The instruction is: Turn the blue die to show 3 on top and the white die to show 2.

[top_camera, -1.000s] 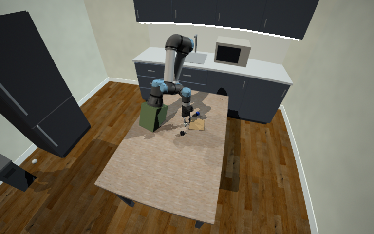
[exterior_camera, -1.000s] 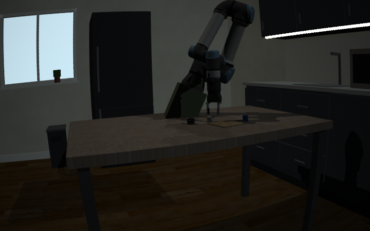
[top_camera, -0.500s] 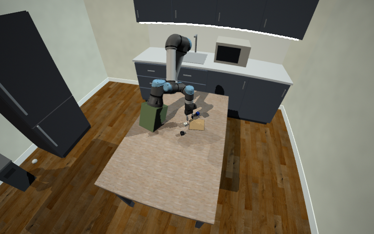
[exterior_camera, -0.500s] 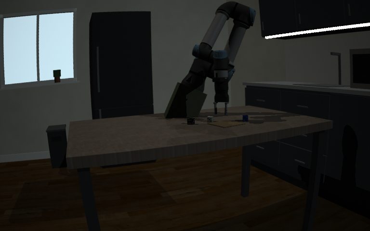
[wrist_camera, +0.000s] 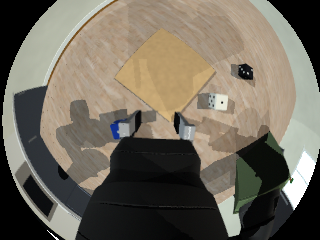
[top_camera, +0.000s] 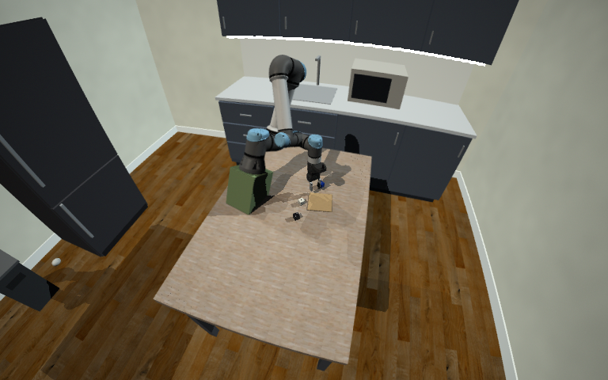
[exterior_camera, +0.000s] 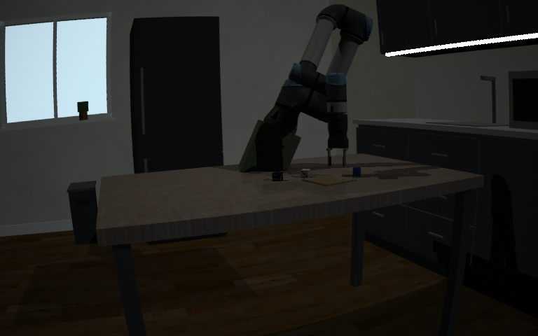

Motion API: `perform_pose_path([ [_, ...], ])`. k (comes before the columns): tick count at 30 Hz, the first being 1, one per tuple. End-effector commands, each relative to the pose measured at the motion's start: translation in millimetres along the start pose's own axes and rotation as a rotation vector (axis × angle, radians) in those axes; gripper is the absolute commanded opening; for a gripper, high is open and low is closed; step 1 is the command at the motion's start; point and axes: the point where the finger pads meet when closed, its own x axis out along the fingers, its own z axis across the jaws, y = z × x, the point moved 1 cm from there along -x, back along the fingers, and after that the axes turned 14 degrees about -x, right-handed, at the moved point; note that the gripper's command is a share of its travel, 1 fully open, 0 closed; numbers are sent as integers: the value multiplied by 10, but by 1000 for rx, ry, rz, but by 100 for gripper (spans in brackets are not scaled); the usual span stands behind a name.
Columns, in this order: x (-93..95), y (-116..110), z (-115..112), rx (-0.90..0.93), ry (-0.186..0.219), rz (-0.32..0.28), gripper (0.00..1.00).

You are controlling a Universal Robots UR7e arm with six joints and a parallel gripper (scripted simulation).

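A tan square mat (top_camera: 320,202) lies flat on the table; it also shows in the exterior view (exterior_camera: 328,180) and the wrist view (wrist_camera: 164,74). The blue die (top_camera: 321,184) (exterior_camera: 356,171) (wrist_camera: 116,130) sits on the table just off the mat's far edge. The white die (top_camera: 302,200) (exterior_camera: 305,172) (wrist_camera: 215,102) rests on the table beside the mat's left edge. The black die (top_camera: 296,216) (exterior_camera: 277,176) (wrist_camera: 244,71) sits apart on the table, nearer the front. My gripper (top_camera: 313,184) (exterior_camera: 335,160) (wrist_camera: 157,117) is open and empty, pointing down just above the table, with the blue die beside one finger.
The arm's green base block (top_camera: 247,190) stands on the table's left side, close to the dice. The table's far edge and the kitchen counter (top_camera: 345,107) with a microwave (top_camera: 377,82) lie behind the mat.
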Motion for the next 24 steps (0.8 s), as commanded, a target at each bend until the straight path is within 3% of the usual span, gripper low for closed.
perform_pose_path([
  [1, -11, -15, -275, 6, 2, 3, 100],
  [10, -12, -45, -602, 6, 2, 3, 100],
  [24, -12, -63, -797, 6, 2, 3, 100],
])
